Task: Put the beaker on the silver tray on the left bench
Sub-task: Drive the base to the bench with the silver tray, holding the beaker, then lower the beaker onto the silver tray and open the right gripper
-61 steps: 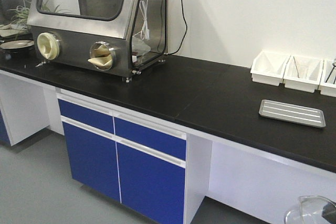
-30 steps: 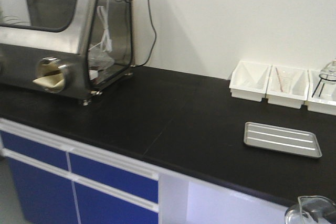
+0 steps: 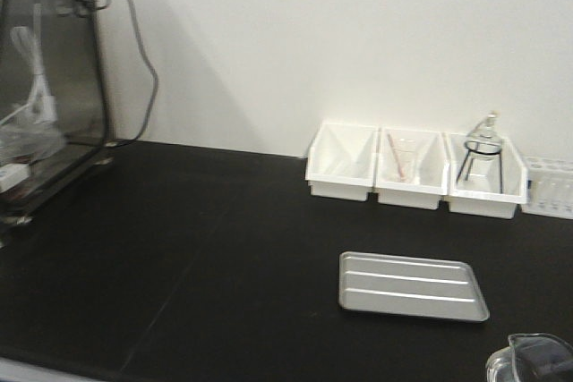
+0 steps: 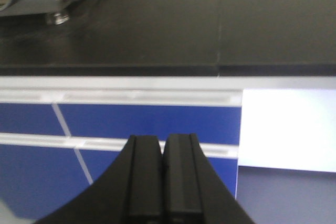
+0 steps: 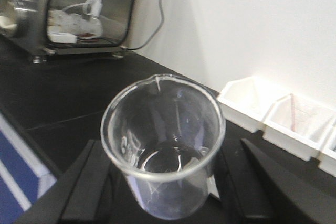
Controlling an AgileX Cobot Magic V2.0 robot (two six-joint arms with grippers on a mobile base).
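The clear glass beaker (image 5: 163, 145) stands upright between the black fingers (image 5: 86, 182) of my right gripper (image 5: 165, 187), which is shut on it; its rim also shows at the bottom right of the front view (image 3: 528, 360). The silver tray (image 3: 410, 286) lies flat and empty on the black bench (image 3: 179, 257), left of and beyond the beaker. My left gripper (image 4: 163, 148) is shut and empty, held out in front of the bench, higher than its top.
Three white bins (image 3: 412, 169) stand against the wall behind the tray; one holds a flared glass with a rod (image 3: 400, 157), one a flask on a black tripod (image 3: 482, 145). A steel glovebox (image 3: 45, 87) with a cable stands at the left.
The view has swung right and closer to the bench: the glovebox slid to the left edge, the drawers dropped out of view, the tray and bins moved toward the centre. The beaker stays held.
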